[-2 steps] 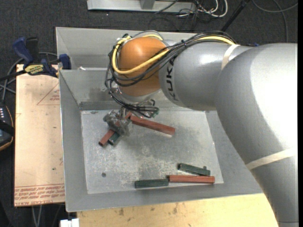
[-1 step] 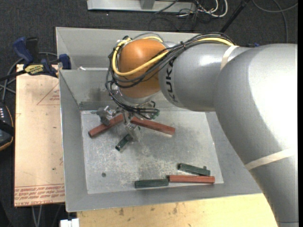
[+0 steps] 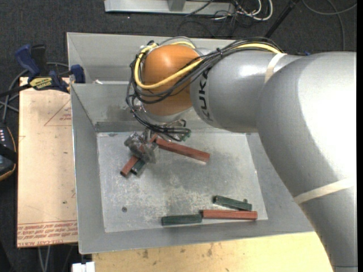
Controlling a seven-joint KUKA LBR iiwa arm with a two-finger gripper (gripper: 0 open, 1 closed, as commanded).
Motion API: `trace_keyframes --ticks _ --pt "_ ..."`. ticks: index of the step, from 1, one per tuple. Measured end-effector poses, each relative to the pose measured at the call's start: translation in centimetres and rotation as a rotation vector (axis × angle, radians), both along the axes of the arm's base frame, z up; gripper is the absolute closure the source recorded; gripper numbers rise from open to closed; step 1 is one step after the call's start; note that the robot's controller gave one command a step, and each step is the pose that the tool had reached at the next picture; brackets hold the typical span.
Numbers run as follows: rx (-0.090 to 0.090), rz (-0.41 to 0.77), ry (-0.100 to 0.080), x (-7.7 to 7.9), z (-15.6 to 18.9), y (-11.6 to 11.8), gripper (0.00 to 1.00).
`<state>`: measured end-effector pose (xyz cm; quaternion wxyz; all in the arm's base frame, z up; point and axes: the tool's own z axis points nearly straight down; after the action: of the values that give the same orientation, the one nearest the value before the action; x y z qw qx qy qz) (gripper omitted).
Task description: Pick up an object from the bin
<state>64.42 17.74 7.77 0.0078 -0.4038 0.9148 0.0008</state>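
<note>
Lying left of centre on the floor of the grey bin point(image 3: 85, 135), a short red-brown block point(image 3: 128, 166) points toward the far right, with a dark block point(image 3: 138, 168) just beside it. The gripper point(image 3: 143, 147) is down at their far ends, under the arm's orange cover point(image 3: 167, 78); whether it is spread or pressed together cannot be told. A long red-brown stick point(image 3: 184, 151) slants rightward from it. Along the near edge lie a dark green stick point(image 3: 181, 220), a red stick point(image 3: 228, 214) and another green stick point(image 3: 232, 202).
</note>
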Motion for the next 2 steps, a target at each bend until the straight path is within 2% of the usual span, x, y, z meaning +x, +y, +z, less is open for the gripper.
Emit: trace_keyframes --ticks 1,2 --pt "-0.006 0.02 0.011 -3.1 1.5 -3.3 1.0" --pt "-0.004 0.026 0.001 -2.4 11.0 -2.7 1.0"
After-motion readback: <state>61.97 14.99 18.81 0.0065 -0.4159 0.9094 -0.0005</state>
